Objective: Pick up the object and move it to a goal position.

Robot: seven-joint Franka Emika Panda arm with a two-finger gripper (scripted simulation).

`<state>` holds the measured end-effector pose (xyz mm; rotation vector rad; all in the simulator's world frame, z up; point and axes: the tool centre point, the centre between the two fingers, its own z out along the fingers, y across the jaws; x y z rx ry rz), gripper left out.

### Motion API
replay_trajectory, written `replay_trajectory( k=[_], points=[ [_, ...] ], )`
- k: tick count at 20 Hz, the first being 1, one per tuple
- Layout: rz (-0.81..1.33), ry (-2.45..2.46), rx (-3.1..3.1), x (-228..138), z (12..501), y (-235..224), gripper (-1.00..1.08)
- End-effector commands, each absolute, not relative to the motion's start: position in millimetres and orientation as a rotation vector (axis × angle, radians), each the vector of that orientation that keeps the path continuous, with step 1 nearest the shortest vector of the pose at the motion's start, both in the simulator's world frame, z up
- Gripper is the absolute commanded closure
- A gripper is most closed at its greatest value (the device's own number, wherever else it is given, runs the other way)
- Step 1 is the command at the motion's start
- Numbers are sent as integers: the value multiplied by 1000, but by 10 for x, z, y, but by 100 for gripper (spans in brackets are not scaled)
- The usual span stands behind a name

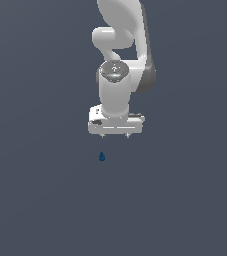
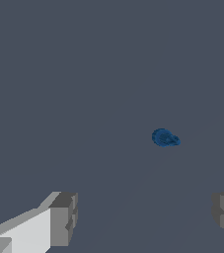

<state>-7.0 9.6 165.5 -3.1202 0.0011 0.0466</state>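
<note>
Blue and tiny, shaped like a drop: the object (image 1: pixel 102 157), lying alone on flat grey floor (image 1: pixel 35 200). Sits at about seven o'clock from the white gripper (image 1: pixel 115 135) in the exterior view, near but not touching. Nothing between the fingers (image 2: pixel 61 220). Fingers spread wide apart, holding nothing. Seen from the wrist view as a dark blue blob (image 2: pixel 165 138) out past the grey finger pads, closer to one pad than the other. White arm (image 1: pixel 120 45) rising up behind, toward twelve o'clock. Gripper pointing straight down at the floor.
</note>
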Motion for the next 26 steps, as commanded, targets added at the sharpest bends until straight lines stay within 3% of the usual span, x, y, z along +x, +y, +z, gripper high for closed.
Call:
replay_trajectory(
  k=[1,15,26],
  points=[
    [47,1,-3120,-70,1655,96,-92],
    [47,52,-3097,-61,1768,121,-92],
    [22,-87,-3118,70,1373,-203,-92]
  ],
)
